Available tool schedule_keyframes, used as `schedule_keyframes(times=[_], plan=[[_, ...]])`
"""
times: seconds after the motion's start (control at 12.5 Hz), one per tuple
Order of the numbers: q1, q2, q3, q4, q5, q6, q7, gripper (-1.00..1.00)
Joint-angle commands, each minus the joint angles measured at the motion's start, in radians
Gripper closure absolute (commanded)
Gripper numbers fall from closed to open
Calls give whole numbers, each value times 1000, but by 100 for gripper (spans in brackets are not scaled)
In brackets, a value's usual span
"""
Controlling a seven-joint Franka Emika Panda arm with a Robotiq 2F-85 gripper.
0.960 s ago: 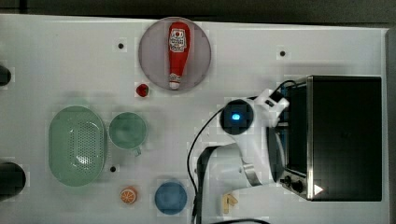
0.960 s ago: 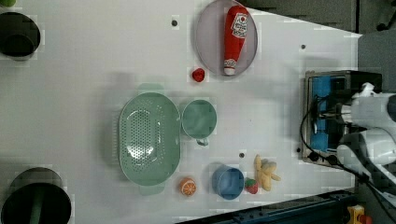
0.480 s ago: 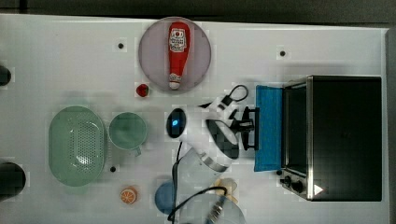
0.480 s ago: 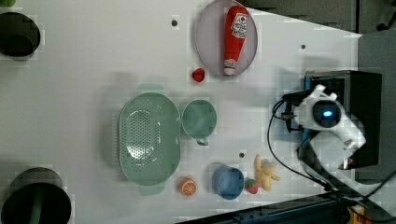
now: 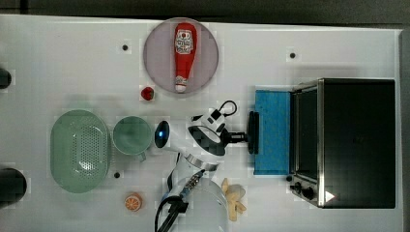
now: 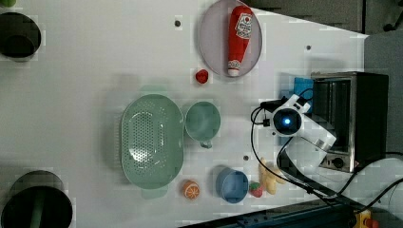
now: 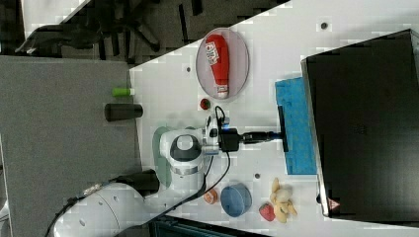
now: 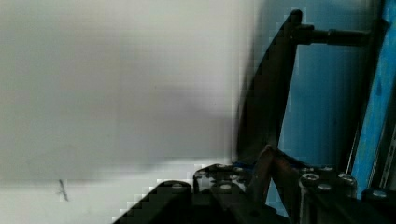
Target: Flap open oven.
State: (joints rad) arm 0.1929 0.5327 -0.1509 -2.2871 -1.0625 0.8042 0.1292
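The oven point(image 5: 355, 142) sat at the table's 3 o'clock in the top view, door point(image 5: 273, 131) folded flat — task essentially done. The gripper point(image 5: 244, 137) pinched the handle point(image 5: 253, 132) — only release remained.

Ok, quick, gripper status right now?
Gripper: shut on the oven door handle, with the blue glass door flapped down flat.

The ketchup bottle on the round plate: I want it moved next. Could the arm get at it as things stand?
Probably yes. The red ketchup bottle lies uncovered on its grey round plate, with bare white table between it and the pincer, which is at the open oven door's dark handle.
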Motion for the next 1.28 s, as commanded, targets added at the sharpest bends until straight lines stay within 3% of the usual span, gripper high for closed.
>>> schedule_keyframes(times=[0.08,0.4,0.56,0.8,1.28], plan=[[-10,-53,-5,60,84,51,100,65],[-10,-207,0,63,474,53,97,65],[-15,-298,-3,63,612,21,93,65],[-28,-446,-7,65,764,-84,93,65],[-34,-755,-26,88,965,-333,92,65]])
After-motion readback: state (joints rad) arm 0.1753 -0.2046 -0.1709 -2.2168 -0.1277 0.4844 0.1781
